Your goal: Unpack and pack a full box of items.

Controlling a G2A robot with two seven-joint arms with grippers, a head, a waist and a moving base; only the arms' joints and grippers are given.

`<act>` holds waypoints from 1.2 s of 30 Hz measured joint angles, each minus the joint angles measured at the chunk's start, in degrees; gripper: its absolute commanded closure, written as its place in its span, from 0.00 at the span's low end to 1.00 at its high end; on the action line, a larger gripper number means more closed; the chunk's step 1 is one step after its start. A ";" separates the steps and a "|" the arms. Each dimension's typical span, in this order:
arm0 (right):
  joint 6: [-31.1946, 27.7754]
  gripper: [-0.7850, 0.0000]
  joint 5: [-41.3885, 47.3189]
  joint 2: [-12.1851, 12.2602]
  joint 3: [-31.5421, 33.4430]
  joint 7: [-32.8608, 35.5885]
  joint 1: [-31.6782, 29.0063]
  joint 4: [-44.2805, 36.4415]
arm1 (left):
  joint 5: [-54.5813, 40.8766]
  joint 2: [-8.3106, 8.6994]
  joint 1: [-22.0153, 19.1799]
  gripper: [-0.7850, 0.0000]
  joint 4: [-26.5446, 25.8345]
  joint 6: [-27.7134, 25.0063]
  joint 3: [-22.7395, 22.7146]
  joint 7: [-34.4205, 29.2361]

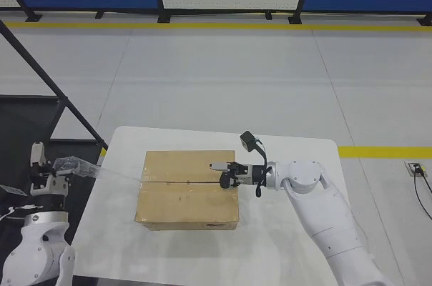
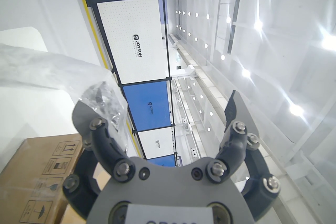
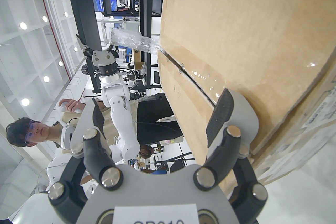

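My right gripper (image 1: 227,175) hangs with its fingers spread wide, pinching nothing, just over the right end of the seam (image 1: 180,181) on top of the cardboard box (image 1: 187,207). One pad sits right at that seam, though I cannot tell whether it presses the card. The box stands shut near the middle of the white table (image 1: 287,236), its long axis across me from left to right, with the seam running the same way. My left gripper (image 1: 48,171) is out past the table's left edge, well apart from the box. Its fingers are spread too, with the crumpled end of a clear tape strip (image 1: 101,171) clinging to one of them rather than being pinched. The strip stretches from that finger back to the left end of the seam, in line with it. I judge the flaps come next, and my right gripper is far the nearer for that. There is bare table on every side of the box for items, most of it to the right and in front.
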 measured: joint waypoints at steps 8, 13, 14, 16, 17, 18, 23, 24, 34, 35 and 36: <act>0.00 0.00 -0.04 0.28 0.18 -2.07 -2.07 -2.58 | 7.93 -0.05 -1.85 0.00 -4.39 2.23 4.06 -1.77; 0.52 0.00 -0.09 1.12 1.54 -2.94 -4.66 -6.39 | 11.87 -0.12 -3.19 0.00 -6.39 3.28 6.94 -3.61; 0.47 0.00 0.01 1.27 1.84 -3.12 -5.14 -7.08 | 12.45 -0.15 -3.31 0.00 -6.79 3.41 7.54 -3.91; 0.02 0.00 0.54 1.61 2.66 -3.59 -6.33 -8.72 | 13.87 -0.22 -3.56 0.00 -7.62 3.76 8.96 -4.43; -0.23 0.00 0.82 1.76 3.02 -3.79 -6.84 -9.41 | 14.51 -0.26 -3.70 0.00 -7.88 3.94 9.58 -4.56; -0.47 0.00 1.13 1.89 3.36 -3.97 -7.35 -10.08 | 15.19 -0.30 -3.87 0.00 -8.07 4.11 10.21 -4.64; -1.35 0.00 2.38 2.61 4.92 -4.61 -9.81 -13.38 | 19.10 -0.55 -5.15 0.00 -8.12 5.39 14.08 -5.23; -1.36 0.00 2.48 2.73 5.12 -4.61 -10.15 -13.85 | 19.71 -0.60 -5.42 0.00 -8.05 5.60 14.78 -5.37; -1.95 0.00 3.73 3.97 7.17 -5.33 -13.25 -17.06 | 24.52 -1.15 -8.40 0.00 -6.75 7.73 20.75 -7.58; -2.36 0.00 4.07 4.15 7.62 -5.38 -13.82 -17.49 | 25.10 -1.20 -8.84 0.00 -6.45 7.96 21.37 -8.15; -2.61 0.00 4.28 4.30 8.00 -5.38 -14.27 -17.83 | 25.54 -1.23 -9.16 0.00 -6.21 8.13 21.84 -8.57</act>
